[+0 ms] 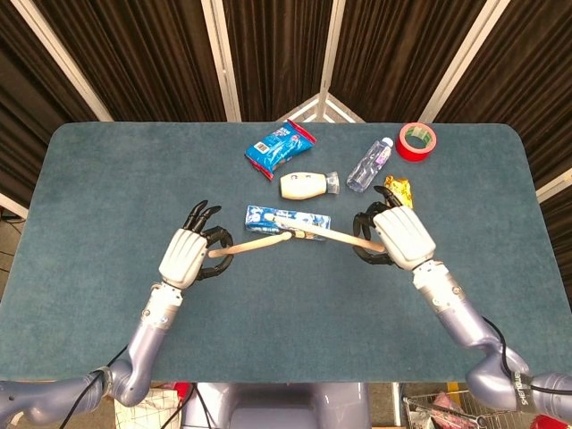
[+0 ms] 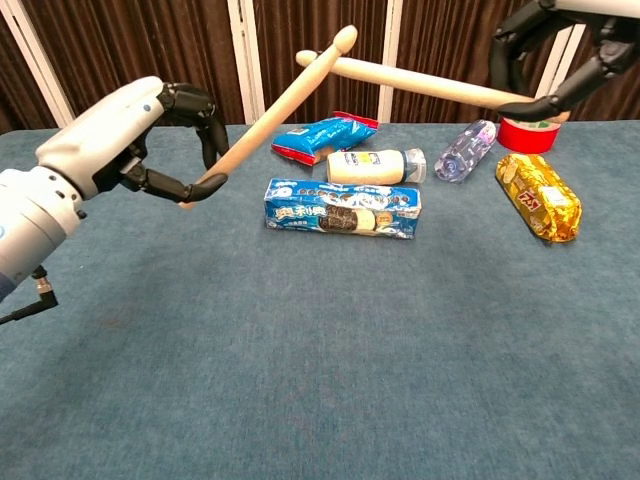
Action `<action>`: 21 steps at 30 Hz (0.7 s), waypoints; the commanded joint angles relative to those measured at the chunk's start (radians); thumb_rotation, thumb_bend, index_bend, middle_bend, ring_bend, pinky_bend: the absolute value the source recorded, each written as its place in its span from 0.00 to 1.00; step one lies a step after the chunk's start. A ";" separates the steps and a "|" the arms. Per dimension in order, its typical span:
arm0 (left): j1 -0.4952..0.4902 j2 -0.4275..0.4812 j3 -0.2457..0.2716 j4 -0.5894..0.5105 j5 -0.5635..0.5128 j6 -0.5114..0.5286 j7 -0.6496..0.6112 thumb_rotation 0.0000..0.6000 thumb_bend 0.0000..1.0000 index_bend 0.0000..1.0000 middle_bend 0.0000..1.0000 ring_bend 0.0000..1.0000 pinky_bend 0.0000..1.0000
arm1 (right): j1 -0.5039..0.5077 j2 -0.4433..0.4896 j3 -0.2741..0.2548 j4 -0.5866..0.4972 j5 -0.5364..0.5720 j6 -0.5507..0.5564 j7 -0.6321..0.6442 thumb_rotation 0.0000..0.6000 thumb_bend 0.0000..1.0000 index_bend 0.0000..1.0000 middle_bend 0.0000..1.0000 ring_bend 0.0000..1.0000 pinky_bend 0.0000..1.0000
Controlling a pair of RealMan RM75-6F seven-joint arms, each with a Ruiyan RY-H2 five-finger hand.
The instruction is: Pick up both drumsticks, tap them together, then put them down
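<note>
Above the biscuit box (image 2: 343,209), left hand (image 2: 135,140) and right hand (image 2: 560,55) each grip a drumstick, tips close together but not touching, angled inward for tapping.

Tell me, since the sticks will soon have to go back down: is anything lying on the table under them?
Yes. The blue cookie box lies on the table under the tips of the left drumstick and right drumstick. Bare cloth shows nearer the robot, in front of the box.
</note>
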 commanded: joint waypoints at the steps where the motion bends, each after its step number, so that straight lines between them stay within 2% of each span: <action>1: -0.005 -0.021 -0.007 0.014 0.010 0.006 -0.018 1.00 0.52 0.64 0.64 0.14 0.00 | 0.019 -0.011 0.017 -0.024 0.040 -0.021 -0.026 1.00 0.47 0.82 0.66 0.40 0.10; 8: -0.021 -0.086 -0.021 0.068 0.021 0.004 -0.068 1.00 0.52 0.64 0.64 0.14 0.00 | 0.060 -0.034 0.053 -0.058 0.131 -0.064 -0.032 1.00 0.47 0.83 0.66 0.40 0.10; 14: -0.043 -0.153 -0.050 0.148 0.031 0.019 -0.134 1.00 0.51 0.64 0.64 0.14 0.00 | 0.075 -0.039 0.060 -0.086 0.142 -0.077 -0.019 1.00 0.47 0.83 0.66 0.40 0.10; 21: -0.054 -0.188 -0.070 0.197 0.048 0.049 -0.180 1.00 0.51 0.65 0.64 0.14 0.00 | 0.077 -0.026 0.063 -0.106 0.143 -0.087 0.021 1.00 0.47 0.83 0.66 0.40 0.10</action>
